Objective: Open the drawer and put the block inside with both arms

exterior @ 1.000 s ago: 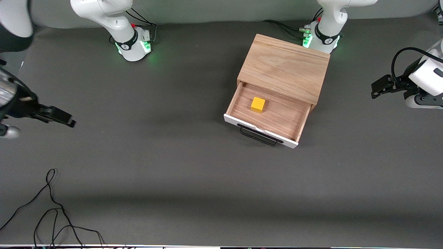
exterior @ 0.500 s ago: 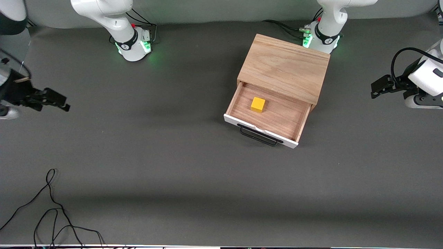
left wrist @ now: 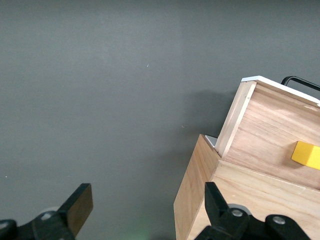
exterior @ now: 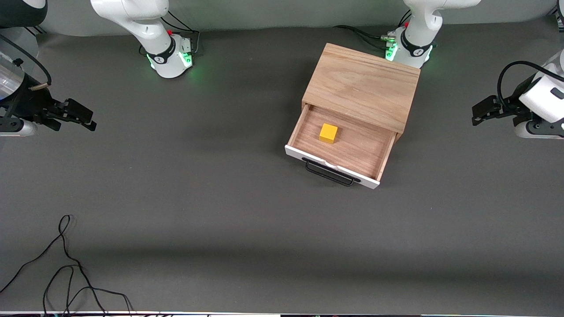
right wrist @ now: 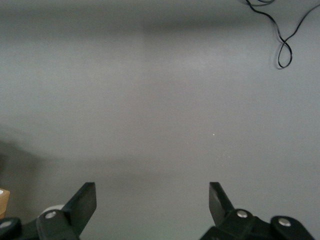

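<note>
Yellow block (exterior: 328, 133) in open drawer (exterior: 308, 155) | both pincers, left (left wrist: 145, 212) & right (right wrist: 152, 205), spread | cable (right wrist: 280, 35) only right wrist

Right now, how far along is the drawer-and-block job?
Done, it seems: the drawer is pulled open and the block sits inside. Nothing is in hand: the left gripper and right gripper are open, each over bare table at its own end. Nothing obvious is left.
</note>
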Tool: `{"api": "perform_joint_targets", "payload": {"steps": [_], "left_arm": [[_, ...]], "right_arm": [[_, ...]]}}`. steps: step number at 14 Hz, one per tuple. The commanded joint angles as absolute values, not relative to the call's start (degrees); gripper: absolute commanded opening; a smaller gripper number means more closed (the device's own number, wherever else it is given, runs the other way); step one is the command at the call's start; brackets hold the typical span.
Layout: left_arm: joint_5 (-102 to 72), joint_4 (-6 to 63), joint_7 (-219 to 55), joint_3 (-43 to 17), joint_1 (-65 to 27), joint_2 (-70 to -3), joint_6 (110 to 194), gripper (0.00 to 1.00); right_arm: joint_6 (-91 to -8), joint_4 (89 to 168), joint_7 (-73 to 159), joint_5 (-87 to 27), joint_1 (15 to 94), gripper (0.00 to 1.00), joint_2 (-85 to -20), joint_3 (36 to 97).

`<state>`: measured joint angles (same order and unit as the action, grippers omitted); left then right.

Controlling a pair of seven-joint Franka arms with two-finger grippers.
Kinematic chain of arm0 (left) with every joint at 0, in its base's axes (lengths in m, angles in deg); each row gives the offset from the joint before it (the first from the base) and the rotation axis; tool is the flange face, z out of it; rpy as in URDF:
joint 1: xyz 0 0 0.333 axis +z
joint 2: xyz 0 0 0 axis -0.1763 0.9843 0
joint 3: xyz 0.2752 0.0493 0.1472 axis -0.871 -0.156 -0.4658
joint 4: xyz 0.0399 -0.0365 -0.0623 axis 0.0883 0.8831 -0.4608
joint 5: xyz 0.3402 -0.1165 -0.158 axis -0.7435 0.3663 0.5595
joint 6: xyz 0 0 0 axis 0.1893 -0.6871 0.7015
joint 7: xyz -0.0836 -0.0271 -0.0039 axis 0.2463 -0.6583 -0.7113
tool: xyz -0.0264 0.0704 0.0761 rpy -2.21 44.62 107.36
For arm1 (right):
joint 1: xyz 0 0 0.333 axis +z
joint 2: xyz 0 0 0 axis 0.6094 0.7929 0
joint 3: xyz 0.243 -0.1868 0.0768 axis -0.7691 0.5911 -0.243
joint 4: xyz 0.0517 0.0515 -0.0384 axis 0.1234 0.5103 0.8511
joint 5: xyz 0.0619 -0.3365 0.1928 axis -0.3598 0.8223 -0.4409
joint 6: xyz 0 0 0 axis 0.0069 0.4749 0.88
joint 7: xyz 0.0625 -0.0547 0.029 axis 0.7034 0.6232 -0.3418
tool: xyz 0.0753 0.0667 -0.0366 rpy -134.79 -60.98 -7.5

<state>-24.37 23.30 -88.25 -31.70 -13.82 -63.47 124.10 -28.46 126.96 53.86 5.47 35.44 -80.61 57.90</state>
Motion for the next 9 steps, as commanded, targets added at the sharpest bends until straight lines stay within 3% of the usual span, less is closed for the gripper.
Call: {"api": "perform_joint_targets", "payload": {"steps": [1,9], "left_arm": [[-24.39,22.96,-89.22,-31.65,-13.84,-63.29,123.11,1.0],[-24.3,23.04,-89.22,-31.65,-13.93,-63.03,123.11,1.0]], "right_arm": [[-29.57,127.82,54.92,5.68,33.59,1.0,-81.48,57.29],[-27.55,127.28,53.6,6.03,32.45,1.0,-81.21,57.29]]}}
